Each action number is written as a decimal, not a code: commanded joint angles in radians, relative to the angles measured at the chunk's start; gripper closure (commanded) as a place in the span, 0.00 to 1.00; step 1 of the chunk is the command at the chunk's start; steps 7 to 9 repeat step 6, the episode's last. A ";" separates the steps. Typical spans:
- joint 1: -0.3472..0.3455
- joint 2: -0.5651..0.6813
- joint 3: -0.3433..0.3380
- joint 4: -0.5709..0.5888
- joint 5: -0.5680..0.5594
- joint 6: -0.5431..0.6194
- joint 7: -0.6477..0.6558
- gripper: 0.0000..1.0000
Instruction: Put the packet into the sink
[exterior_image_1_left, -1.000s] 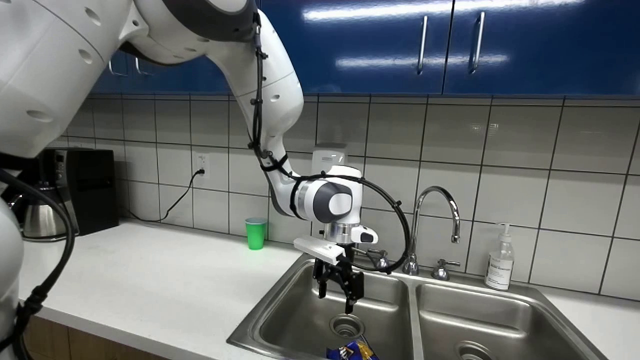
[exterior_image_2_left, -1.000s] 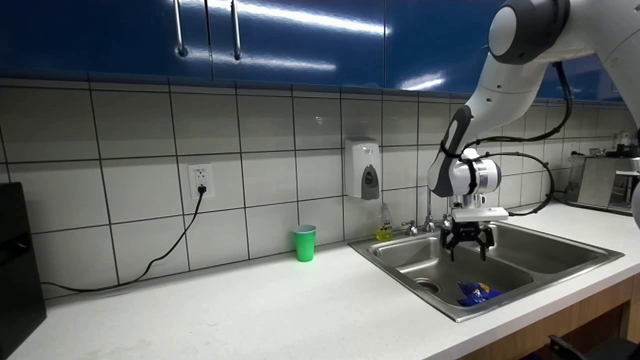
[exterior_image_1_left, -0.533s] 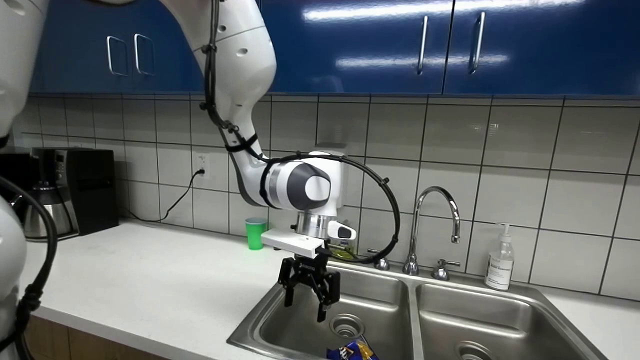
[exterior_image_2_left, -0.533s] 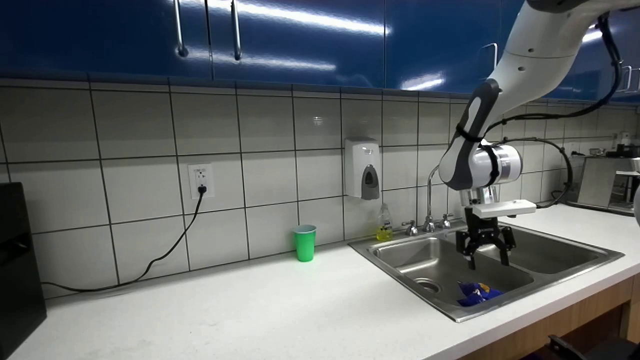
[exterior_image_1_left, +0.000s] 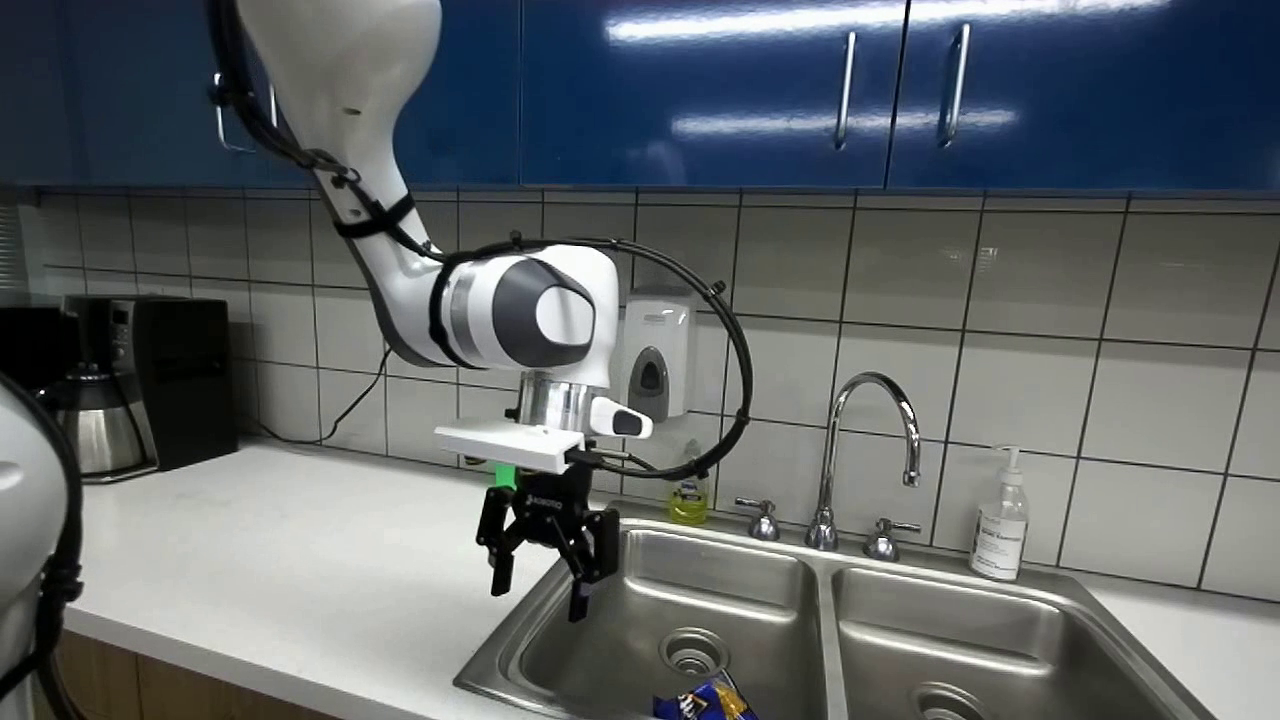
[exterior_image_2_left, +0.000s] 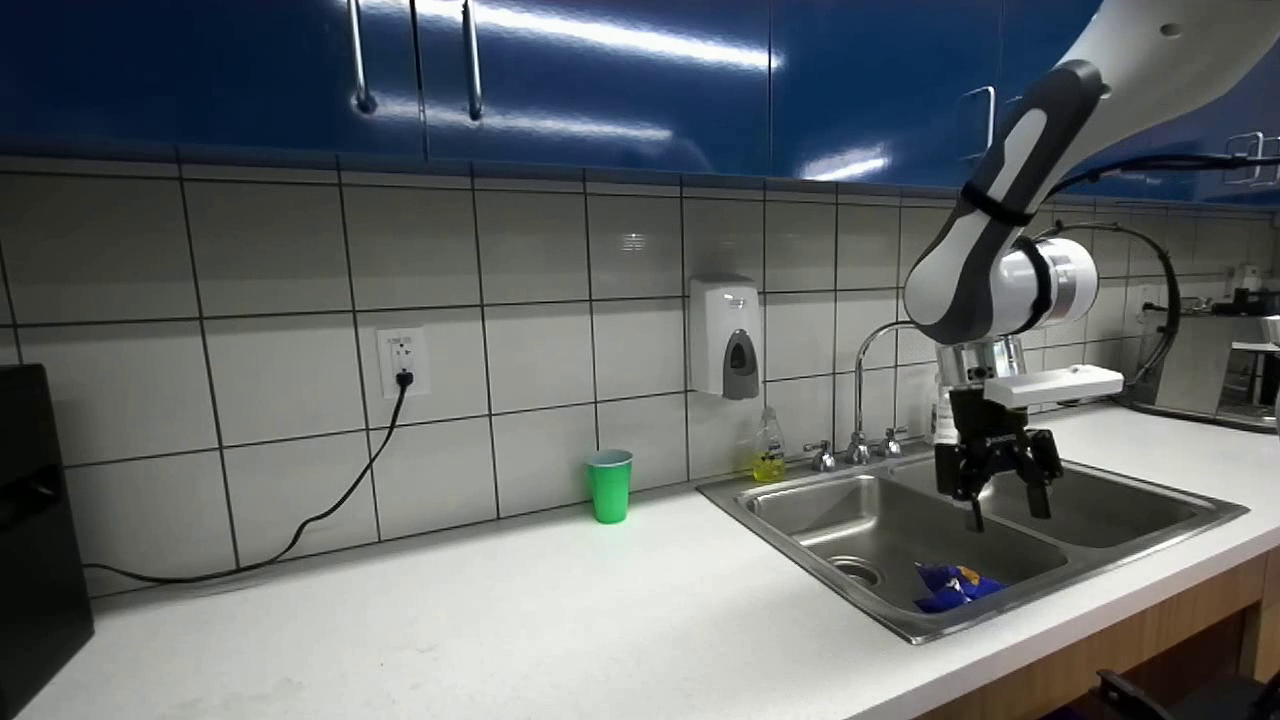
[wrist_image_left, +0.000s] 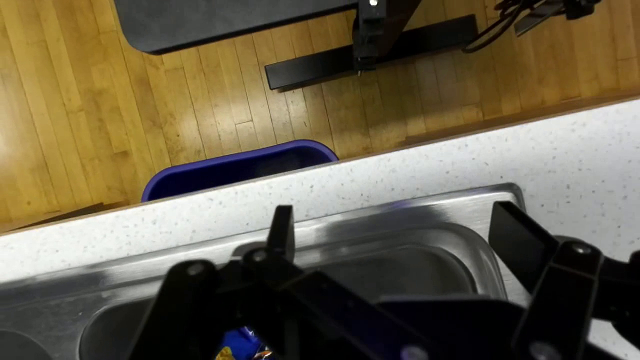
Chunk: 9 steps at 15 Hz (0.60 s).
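Packet (exterior_image_2_left: 955, 588) lies crumpled in the left basin (exterior_image_2_left: 900, 540) of the sink (exterior_image_2_left: 805, 555), lower right in an exterior view and near the drain (exterior_image_2_left: 853, 570); the gripper (exterior_image_2_left: 1008, 518) hangs higher, spread wide, with nothing seen in its grip. The task looks finished, so I judge the likeliest trouble to lie in moving clear. Low and left of centre in an exterior view, the fingertips (exterior_image_1_left: 502, 580) and the sink's left rim nearly line up; their clearance I cannot tell, so a sideways swing made too low could scrape the metal. Swung towards the green cup (exterior_image_2_left: 609, 487) on the tabletop (exterior_image_2_left: 430, 620), the gripper could tip it, since it looks light. Lowering into the basin might snag the packet and drag it over the drain.
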 joint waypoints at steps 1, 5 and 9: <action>-0.006 -0.028 0.008 -0.016 -0.002 -0.007 -0.001 0.00; -0.006 -0.058 0.009 -0.036 -0.003 -0.011 -0.001 0.00; -0.006 -0.057 0.009 -0.037 -0.003 -0.011 -0.001 0.00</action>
